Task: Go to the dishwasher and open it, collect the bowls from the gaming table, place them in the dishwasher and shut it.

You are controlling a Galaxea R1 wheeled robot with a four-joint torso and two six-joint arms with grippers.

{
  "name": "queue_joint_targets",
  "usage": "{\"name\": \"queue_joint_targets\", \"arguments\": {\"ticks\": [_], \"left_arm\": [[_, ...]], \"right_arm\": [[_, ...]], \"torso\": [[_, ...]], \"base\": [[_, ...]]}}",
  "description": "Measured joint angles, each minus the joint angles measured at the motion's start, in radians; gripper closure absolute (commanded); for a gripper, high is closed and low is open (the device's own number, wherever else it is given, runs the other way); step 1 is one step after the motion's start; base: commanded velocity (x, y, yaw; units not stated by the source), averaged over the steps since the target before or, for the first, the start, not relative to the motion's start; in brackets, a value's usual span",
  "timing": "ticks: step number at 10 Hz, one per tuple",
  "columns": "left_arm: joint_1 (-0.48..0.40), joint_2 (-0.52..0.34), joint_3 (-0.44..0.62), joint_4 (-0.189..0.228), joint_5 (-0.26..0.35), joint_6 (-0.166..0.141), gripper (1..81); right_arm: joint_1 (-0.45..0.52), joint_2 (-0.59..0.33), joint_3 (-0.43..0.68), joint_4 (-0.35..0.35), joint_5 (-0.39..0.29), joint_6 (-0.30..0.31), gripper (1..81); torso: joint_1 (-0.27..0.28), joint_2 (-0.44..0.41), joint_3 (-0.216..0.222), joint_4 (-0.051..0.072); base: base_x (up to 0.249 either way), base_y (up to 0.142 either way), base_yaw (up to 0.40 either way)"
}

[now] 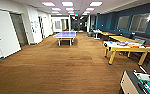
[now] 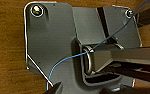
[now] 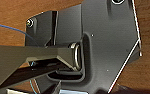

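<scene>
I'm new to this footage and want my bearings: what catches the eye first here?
A wide wooden floor runs down a long room. A blue table-tennis table stands mid-room ahead, and the yellow-rimmed gaming table sits to the right by the dark blue wall. A green-field foosball table shows at the near right corner.

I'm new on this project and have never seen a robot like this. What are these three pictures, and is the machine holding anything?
They come from one wheeled robot with two arms. The wide picture is taken from a camera high on its head, looking forward and down a long room with a wooden floor. To the right stands the gaming table, yellow-rimmed with a white top and some small coloured items on it, too blurred to identify. Nearer, at the lower right corner, is a foosball table with a green field. Further back stands a blue table-tennis table.

The other two pictures come from cameras on the wrists. The dark plate and jointed bar belong to the robot itself, with the floor behind. Neither end effector can be made out clearly, so I cannot tell whether anything is held.
</scene>
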State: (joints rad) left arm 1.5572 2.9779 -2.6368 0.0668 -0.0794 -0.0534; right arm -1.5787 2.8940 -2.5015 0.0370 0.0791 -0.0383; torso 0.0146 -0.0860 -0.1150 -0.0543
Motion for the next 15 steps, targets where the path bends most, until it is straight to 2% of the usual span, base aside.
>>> {"name": "queue_joint_targets", "arguments": {"ticks": [15], "left_arm": [[0.001, 0.005, 0.0, 0.0, -0.008, 0.0, 1.0]], "right_arm": [[0.002, 0.016, -0.017, -0.011, 0.003, 0.0, 1.0]], "torso": [[-0.001, 0.0, 0.0, 0.0]], "base": [[0.272, 0.0, 0.0]]}}
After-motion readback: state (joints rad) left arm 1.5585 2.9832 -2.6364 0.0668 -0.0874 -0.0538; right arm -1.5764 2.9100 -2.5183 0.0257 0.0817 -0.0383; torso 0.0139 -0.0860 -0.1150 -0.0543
